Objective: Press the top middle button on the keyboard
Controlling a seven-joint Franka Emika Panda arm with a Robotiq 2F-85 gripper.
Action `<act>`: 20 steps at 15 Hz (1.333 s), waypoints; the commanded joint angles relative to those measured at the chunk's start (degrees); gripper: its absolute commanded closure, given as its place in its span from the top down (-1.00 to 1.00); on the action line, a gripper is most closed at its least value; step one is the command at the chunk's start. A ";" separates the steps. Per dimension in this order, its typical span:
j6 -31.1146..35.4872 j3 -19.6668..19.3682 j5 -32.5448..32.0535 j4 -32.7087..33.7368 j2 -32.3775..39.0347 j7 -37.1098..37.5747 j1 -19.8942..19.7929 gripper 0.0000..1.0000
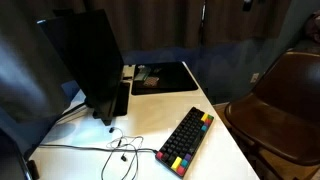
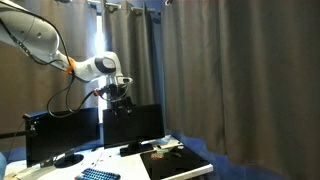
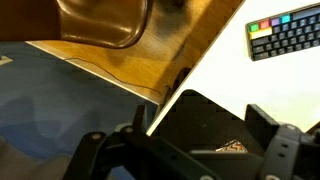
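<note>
The keyboard (image 1: 186,140) is compact and black with red, yellow, green and blue keys along its edges. It lies at an angle on the white table (image 1: 150,118), near the front. It also shows low in an exterior view (image 2: 98,175) and at the top right of the wrist view (image 3: 285,35). My gripper (image 2: 118,92) hangs roughly level with the monitor tops, far from the keyboard. In the wrist view its two fingers (image 3: 190,150) stand wide apart with nothing between them, over the black desk mat.
A flat black desk mat (image 1: 162,77) (image 3: 215,125) with a small object on it lies at the table's back. A dark monitor (image 1: 90,60) stands nearby, with thin cables (image 1: 115,150) trailing across the table. A brown chair (image 1: 285,95) stands beside the table.
</note>
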 commanded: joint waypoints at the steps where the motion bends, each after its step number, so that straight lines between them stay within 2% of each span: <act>1: -0.17 -1.43 -0.64 0.14 0.27 0.53 1.72 1.00; 6: -0.50 -0.79 -0.80 0.35 1.22 0.20 2.17 1.00; 11: 2.48 3.47 2.92 1.07 9.26 -2.90 10.34 1.00; 15: 9.24 6.35 4.80 2.46 18.49 -5.61 16.27 1.00; 17: 11.39 7.33 2.66 3.71 23.34 -6.25 18.09 1.00; 18: 10.19 6.30 3.10 0.76 18.21 -4.13 17.86 1.00; 20: 11.48 6.59 3.01 1.71 21.83 -4.79 18.97 1.00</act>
